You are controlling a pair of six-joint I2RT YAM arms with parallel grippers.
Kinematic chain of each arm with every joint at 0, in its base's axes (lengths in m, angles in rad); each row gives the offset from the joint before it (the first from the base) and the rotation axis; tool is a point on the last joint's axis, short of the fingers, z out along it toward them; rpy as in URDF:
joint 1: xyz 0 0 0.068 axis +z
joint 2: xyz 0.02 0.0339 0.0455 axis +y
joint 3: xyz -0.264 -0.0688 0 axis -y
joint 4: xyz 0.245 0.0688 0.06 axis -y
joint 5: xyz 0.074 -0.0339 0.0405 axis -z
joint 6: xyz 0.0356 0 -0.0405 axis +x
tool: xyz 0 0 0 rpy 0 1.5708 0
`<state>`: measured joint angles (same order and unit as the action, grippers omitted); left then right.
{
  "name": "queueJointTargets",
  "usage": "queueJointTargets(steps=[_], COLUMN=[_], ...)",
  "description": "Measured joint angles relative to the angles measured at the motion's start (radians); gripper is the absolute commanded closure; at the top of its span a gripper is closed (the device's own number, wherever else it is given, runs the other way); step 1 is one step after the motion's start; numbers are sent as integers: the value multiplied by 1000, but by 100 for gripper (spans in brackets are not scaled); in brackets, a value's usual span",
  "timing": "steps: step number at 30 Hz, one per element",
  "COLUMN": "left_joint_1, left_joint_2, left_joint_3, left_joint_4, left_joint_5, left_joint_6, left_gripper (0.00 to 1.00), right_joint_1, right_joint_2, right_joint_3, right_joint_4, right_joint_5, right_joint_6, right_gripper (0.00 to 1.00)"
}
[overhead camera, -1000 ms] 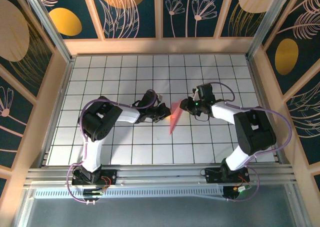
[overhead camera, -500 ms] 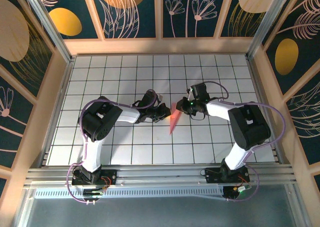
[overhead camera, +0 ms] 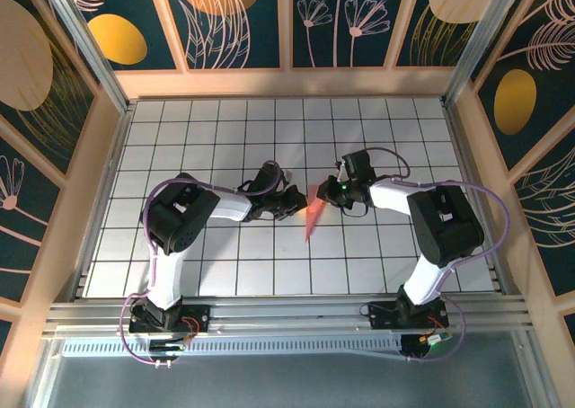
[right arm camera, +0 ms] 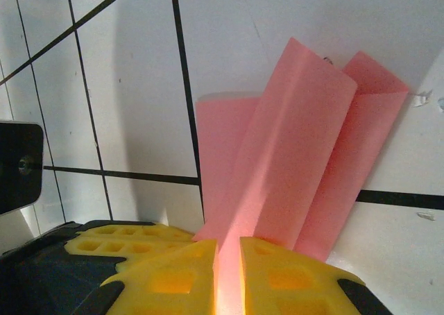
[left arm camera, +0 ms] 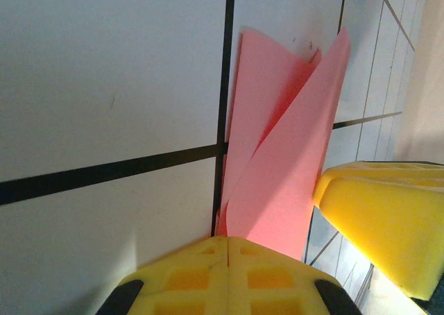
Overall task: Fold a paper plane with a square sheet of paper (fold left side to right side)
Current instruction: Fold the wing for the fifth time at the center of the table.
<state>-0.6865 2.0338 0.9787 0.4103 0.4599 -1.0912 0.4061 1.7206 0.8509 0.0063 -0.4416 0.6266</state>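
The square sheet of paper, salmon pink, is folded into a slim pointed paper plane (overhead camera: 311, 216) at the middle of the tiled table. Its layers fan upward in the left wrist view (left arm camera: 277, 162) and in the right wrist view (right arm camera: 298, 148). My left gripper (overhead camera: 295, 203) comes in from the left and is shut on the paper's edge, its yellow pads pressed together (left arm camera: 227, 240). My right gripper (overhead camera: 326, 192) comes in from the right and is partly open around a fold of the paper, which runs down between its pads (right arm camera: 229, 249). The two grippers nearly touch.
The white grid-tile table (overhead camera: 216, 138) is ringed by a wooden rim and patterned walls (overhead camera: 287, 31). Both arm bases sit on the metal rail (overhead camera: 287, 314) at the near edge. One yellow pad of the right gripper (left arm camera: 381, 211) stands close beside the paper.
My right gripper has shifted slightly left onto the paper and partly closed its jaws around it, and its elbow has swung in. The left gripper and the paper have stayed put.
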Motion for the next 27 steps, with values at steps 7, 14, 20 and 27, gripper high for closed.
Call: queueJointTargets(steps=[7,14,20,27], left_joint_1=[0,0,0,0], left_joint_2=[0,3,7,9], left_joint_3=[1,18,33,41], left_joint_4=[-1,-29,-55,-68], left_joint_5=[1,4,8,11], left_joint_6=[3,9,17,19], left_gripper=[100,100,100,100], right_joint_1=[0,0,0,0], right_joint_2=[5,7,7,12], right_joint_3=[0,0,-1,-9], right_joint_4=[-13,-15,-15,-18], right_joint_5=[7,8,18,27], right_joint_6=[-3,-11,-12,-15], right_gripper=[84,84,84,84])
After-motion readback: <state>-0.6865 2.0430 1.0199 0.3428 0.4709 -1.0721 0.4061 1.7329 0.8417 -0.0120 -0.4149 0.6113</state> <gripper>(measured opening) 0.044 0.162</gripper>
